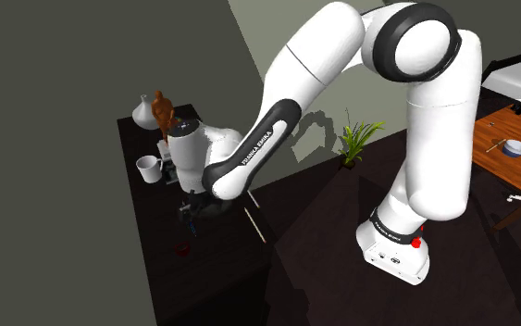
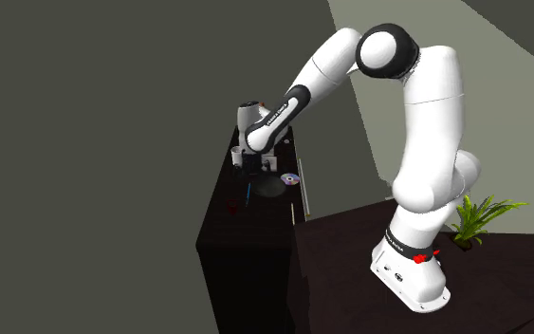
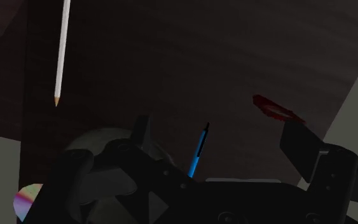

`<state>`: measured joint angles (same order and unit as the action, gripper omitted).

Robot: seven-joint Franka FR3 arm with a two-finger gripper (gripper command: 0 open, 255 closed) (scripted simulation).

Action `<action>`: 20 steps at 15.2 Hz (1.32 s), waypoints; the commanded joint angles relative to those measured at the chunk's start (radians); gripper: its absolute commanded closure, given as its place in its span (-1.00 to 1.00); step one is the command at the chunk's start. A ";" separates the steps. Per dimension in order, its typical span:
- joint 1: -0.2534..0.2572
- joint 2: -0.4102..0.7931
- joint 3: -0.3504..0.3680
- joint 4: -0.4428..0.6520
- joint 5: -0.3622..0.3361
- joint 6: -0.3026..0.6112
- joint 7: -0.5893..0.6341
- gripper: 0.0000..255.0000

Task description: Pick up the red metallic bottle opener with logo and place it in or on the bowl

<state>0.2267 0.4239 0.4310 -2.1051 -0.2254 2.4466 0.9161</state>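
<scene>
The red bottle opener [image 3: 276, 109] lies flat on the dark tabletop, just beyond the tip of one finger [image 3: 298, 145]. In the shoulder view the red bottle opener [image 1: 183, 250] is a small spot a little nearer the camera than my gripper [image 1: 191, 220]. My gripper [image 3: 219, 127] hangs low over the table, open and holding nothing. A blue pen [image 3: 197, 153] lies on the table in the gap between the fingers, untouched. The dim grey bowl [image 3: 101, 141] sits beside the other finger, partly hidden by it. In the second exterior view the bowl [image 2: 271, 187] is right under my gripper [image 2: 252, 171].
A white pencil [image 3: 61, 51] lies beyond the gripper, and a shiny disc [image 2: 290, 178] lies by the bowl. A white mug [image 1: 149, 168], a vase [image 1: 143, 113] and a brown figurine [image 1: 163, 111] stand at the back of the dark cabinet [image 1: 217, 278]. A potted plant [image 1: 355, 141] is on the floor.
</scene>
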 commanded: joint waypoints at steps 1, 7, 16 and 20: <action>0.039 0.084 -0.020 0.083 -0.035 -0.001 0.034 -1.00; 0.149 0.312 -0.070 0.331 -0.092 -0.016 0.095 -1.00; 0.195 0.443 -0.105 0.427 -0.120 0.023 0.114 -1.00; 0.197 0.449 -0.107 0.430 -0.122 0.027 0.115 -1.00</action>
<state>0.4229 0.8721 0.3248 -1.6758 -0.3465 2.4717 1.0309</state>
